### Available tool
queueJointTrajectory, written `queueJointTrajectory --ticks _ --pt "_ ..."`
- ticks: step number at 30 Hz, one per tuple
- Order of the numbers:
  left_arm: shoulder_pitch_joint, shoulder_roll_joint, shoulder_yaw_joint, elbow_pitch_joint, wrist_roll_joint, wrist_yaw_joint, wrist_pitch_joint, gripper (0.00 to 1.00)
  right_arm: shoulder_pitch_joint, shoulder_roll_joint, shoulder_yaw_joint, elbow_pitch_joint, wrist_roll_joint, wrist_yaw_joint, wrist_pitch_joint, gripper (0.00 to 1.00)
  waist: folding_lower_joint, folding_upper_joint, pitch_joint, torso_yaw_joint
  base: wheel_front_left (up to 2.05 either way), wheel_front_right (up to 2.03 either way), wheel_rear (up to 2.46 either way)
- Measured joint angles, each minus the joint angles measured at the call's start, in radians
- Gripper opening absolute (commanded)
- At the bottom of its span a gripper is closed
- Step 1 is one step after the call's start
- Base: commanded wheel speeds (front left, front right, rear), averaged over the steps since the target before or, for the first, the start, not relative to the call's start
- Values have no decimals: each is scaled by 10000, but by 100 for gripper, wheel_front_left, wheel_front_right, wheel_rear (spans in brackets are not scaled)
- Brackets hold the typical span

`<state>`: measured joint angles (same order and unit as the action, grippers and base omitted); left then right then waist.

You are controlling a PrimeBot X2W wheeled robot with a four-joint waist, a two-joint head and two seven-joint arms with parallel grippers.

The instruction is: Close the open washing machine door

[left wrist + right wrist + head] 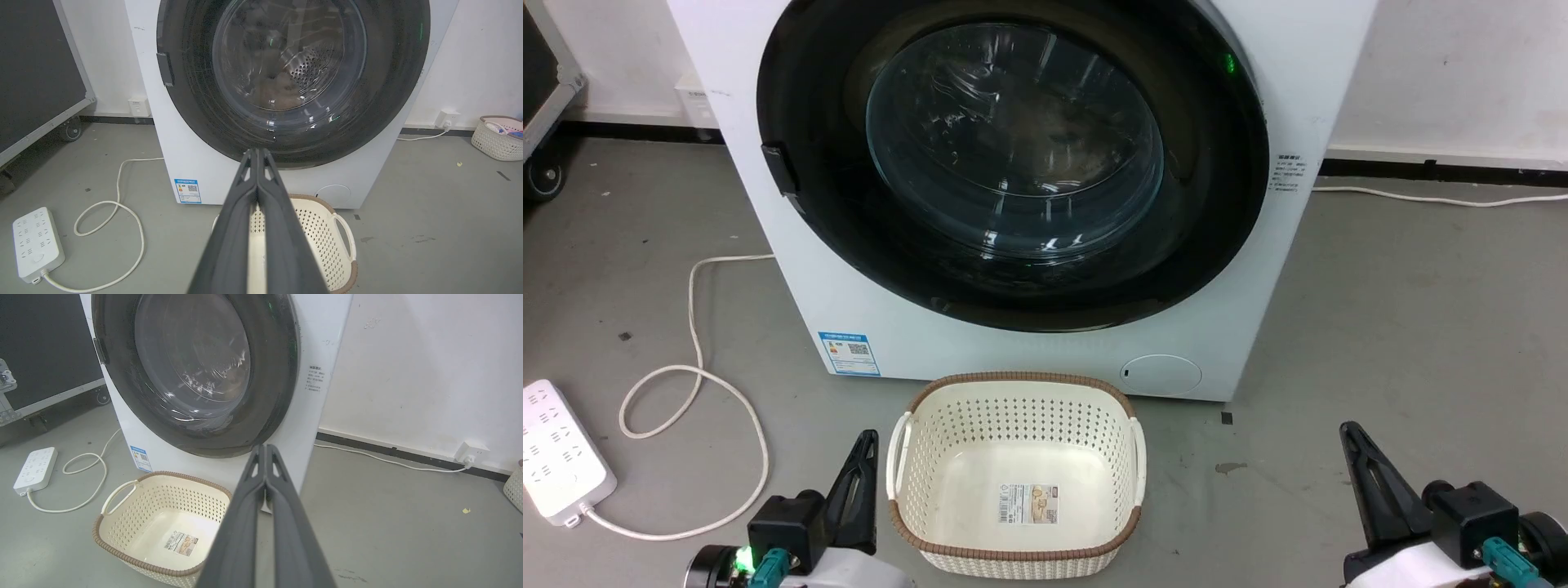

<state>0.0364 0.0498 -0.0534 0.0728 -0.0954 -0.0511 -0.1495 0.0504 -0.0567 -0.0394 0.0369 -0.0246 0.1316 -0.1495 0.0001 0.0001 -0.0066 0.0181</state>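
Note:
The washing machine door (1013, 147), round and black-framed with a bulging clear glass window, lies flat against the white machine's front (768, 245), and no gap shows around it. Its small black handle (778, 169) sits on the left rim. The door (286, 61) also faces the left wrist camera, with the steel drum visible through the glass, and it appears at an angle (192, 367) from the right wrist. My left gripper (869, 438) is shut and empty, low at the left and well short of the machine, its tip (257, 152) pointing at the door's lower rim. My right gripper (1349, 430) (265, 447) is shut and empty at the lower right.
A cream perforated basket (1013, 408) stands on the floor right before the machine, between my grippers. A white power strip (556, 449) and looping cable (694, 384) lie at the left. A black wheeled case (41, 73) stands far left; another basket (498, 139) sits far right by the wall.

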Motion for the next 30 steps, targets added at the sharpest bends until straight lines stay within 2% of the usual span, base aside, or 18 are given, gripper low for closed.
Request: queueJointTrajectory --ticks 30 --pt "-115 0 207 -284 403 196 619 0 -166 2 155 -127 84 0 616 0 0 0 28 -76 0 0 0"
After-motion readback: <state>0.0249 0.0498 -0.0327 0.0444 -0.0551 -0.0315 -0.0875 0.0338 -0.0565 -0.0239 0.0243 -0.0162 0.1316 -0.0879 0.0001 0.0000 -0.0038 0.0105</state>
